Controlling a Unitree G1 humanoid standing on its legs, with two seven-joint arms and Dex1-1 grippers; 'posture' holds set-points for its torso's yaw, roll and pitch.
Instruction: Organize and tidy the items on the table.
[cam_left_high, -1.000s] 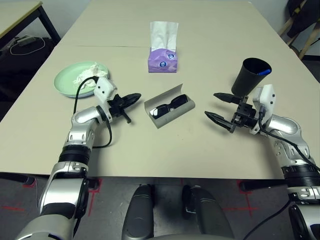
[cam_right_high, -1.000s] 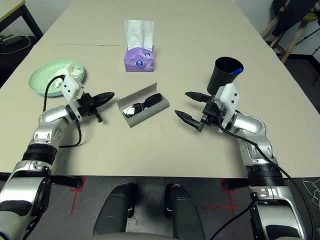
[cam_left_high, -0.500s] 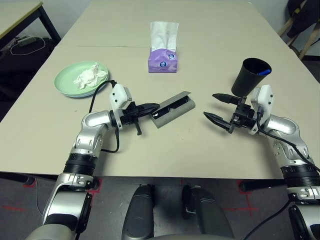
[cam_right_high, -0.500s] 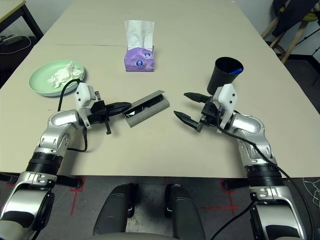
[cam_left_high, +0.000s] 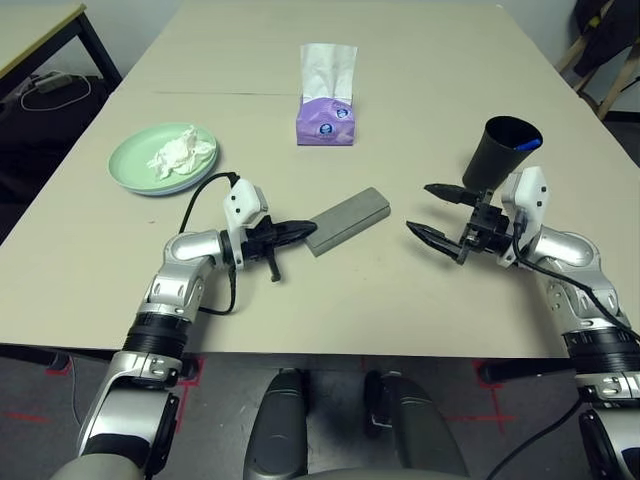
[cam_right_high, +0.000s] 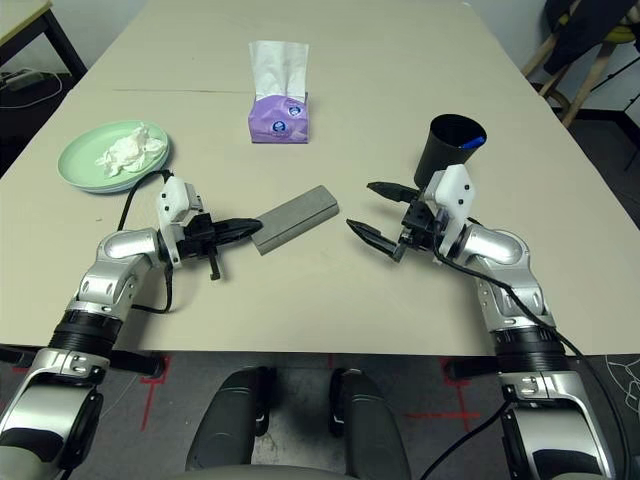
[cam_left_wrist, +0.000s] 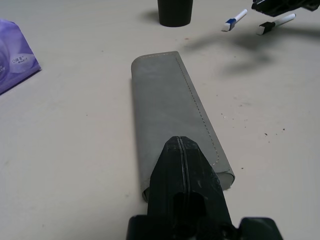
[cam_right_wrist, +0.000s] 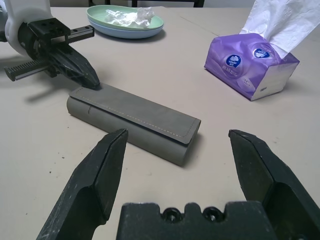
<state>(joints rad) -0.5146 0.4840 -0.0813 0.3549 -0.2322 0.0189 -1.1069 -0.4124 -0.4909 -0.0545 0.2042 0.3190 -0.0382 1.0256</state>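
The grey glasses case (cam_left_high: 348, 220) lies closed on the table (cam_left_high: 420, 80), slanted, in front of me. My left gripper (cam_left_high: 300, 229) is shut, and its tip (cam_left_wrist: 180, 142) touches the case's near left end. To the case's right my right gripper (cam_left_high: 420, 210) hangs open with nothing between its fingers, a short gap away from the case (cam_right_wrist: 135, 120). Behind it stands the black cup (cam_left_high: 500, 152), with a blue pen end (cam_left_high: 530, 143) at its rim. A blue-and-white pen and a black-and-white pen lie beside the cup. At the left a pale green plate (cam_left_high: 135, 165) holds the crumpled tissue (cam_left_high: 180, 152).
A purple tissue box (cam_left_high: 325, 118) with a white sheet sticking up stands behind the case. A smaller table with black legs (cam_left_high: 60, 30) is at the far left and a chair (cam_left_high: 605, 50) at the far right. The table's front edge runs just below both forearms.
My left gripper has swung right from beside the plate to the case. The case's lid, open over the black sunglasses a second ago, now lies shut. My right arm has stayed put.
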